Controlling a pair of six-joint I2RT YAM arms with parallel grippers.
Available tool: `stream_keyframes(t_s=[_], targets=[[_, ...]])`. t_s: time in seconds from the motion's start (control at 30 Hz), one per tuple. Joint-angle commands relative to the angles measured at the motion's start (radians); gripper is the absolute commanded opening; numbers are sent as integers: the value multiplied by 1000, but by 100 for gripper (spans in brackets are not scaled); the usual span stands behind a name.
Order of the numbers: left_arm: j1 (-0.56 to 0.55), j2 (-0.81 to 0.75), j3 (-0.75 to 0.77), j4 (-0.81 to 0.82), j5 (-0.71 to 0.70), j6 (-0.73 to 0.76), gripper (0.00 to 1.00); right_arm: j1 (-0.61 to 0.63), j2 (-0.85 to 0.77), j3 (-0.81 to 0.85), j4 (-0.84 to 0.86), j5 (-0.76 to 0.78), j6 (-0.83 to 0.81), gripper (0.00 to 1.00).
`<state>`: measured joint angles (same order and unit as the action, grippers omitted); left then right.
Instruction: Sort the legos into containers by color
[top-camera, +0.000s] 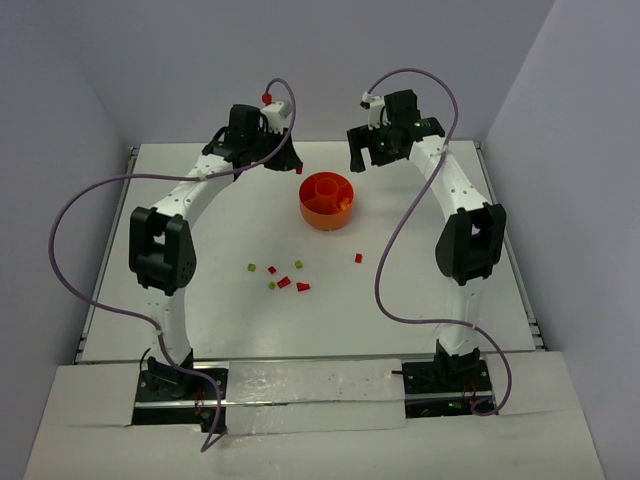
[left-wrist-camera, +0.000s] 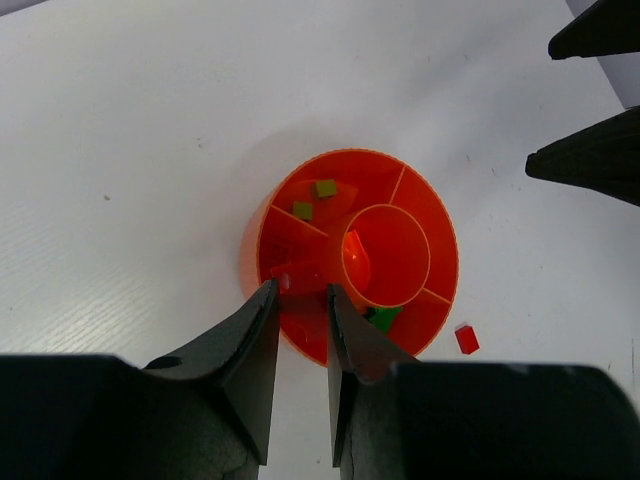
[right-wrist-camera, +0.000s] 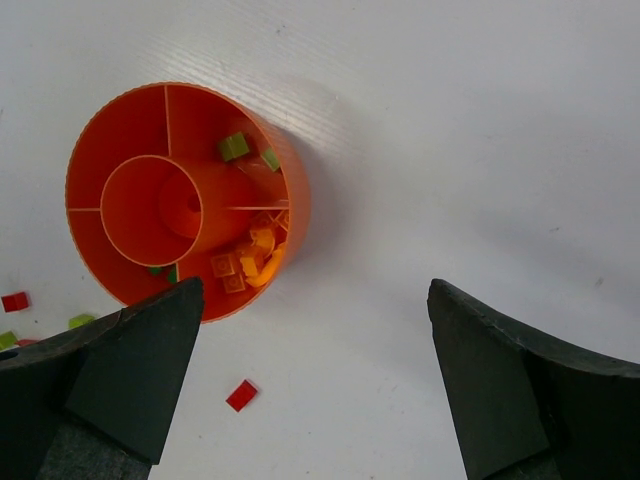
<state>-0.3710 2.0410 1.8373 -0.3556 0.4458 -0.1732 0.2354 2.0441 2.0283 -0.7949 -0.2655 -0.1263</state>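
The round orange bowl (top-camera: 326, 200) stands at the back middle of the table. In the left wrist view the bowl (left-wrist-camera: 440, 235) holds olive-green bricks (left-wrist-camera: 313, 198) and a green bit (left-wrist-camera: 383, 318). In the right wrist view the bowl (right-wrist-camera: 110, 120) also holds orange bricks (right-wrist-camera: 248, 262). Loose red and green legos (top-camera: 284, 282) lie nearer the arms. My left gripper (top-camera: 283, 160) (left-wrist-camera: 300, 288) hovers over the bowl's near rim, narrowly open, a red brick between its fingers. My right gripper (top-camera: 368, 155) (right-wrist-camera: 312, 290) is wide open and empty beside the bowl.
A single red brick (top-camera: 358, 258) lies right of the loose group. Another red brick (top-camera: 298, 170) is by the bowl in my left gripper, and one shows in each wrist view (left-wrist-camera: 466, 339) (right-wrist-camera: 241, 395). The table edges and walls are close behind.
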Motion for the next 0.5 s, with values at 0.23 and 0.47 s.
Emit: stream_keyframes(t_s=[0.23,0.47], targets=[[-17,50,33,57,81,-20,24,-22,-31,56,-20,4,-22,100],[-29,84,48,30,76,-11,28,-24,-19,66,-32,-9,-29,100]])
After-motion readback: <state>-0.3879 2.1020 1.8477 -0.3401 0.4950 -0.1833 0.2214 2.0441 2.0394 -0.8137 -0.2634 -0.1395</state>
